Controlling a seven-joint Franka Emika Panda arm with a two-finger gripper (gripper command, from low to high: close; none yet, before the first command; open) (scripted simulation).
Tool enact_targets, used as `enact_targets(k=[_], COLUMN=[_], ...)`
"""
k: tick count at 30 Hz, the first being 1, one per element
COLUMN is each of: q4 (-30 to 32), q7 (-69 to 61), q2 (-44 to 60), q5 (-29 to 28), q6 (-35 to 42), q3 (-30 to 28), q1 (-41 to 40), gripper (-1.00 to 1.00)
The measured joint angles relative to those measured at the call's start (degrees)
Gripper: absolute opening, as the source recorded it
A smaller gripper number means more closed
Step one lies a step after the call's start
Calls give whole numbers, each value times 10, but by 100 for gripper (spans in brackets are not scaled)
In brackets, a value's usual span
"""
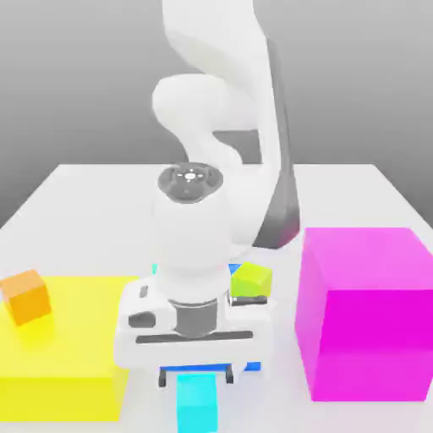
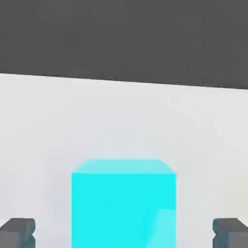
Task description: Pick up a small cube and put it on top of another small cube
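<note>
The bright cyan small cube (image 1: 196, 403) rests on the white table near its front edge. My gripper (image 1: 197, 377) hangs straight above it, pointing down. In the hand view the cyan small cube (image 2: 123, 203) sits centred between the two dark fingertips (image 2: 17, 233), which stand wide apart and clear of its sides, so the gripper (image 2: 123, 236) is open and holds nothing. The turquoise small cube is hidden behind the arm.
A large yellow block (image 1: 63, 347) lies at the exterior view's left with an orange small cube (image 1: 27, 297) on it. A large magenta block (image 1: 365, 313) stands at the right. A yellow-green small cube (image 1: 251, 280) rests on a blue block (image 1: 236, 270) behind the hand.
</note>
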State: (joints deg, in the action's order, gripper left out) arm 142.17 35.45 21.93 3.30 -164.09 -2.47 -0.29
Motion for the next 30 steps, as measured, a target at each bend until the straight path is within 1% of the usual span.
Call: enact_targets(k=[6,8,12,15,24,30], q4=[-2,2,16,37,108,156], q7=[0,2,11,41,178,276], q2=[10,-9,-85,-146,-333,-458], q5=[0,-2,-13,-8,-19,-34], q6=[-8,7,69,110,224,301], q3=[2,0,-7,-14,-19,-5], q1=[-1,0,4,2,-32,-72], gripper=[-100,-100,-100,-100,-100,-100])
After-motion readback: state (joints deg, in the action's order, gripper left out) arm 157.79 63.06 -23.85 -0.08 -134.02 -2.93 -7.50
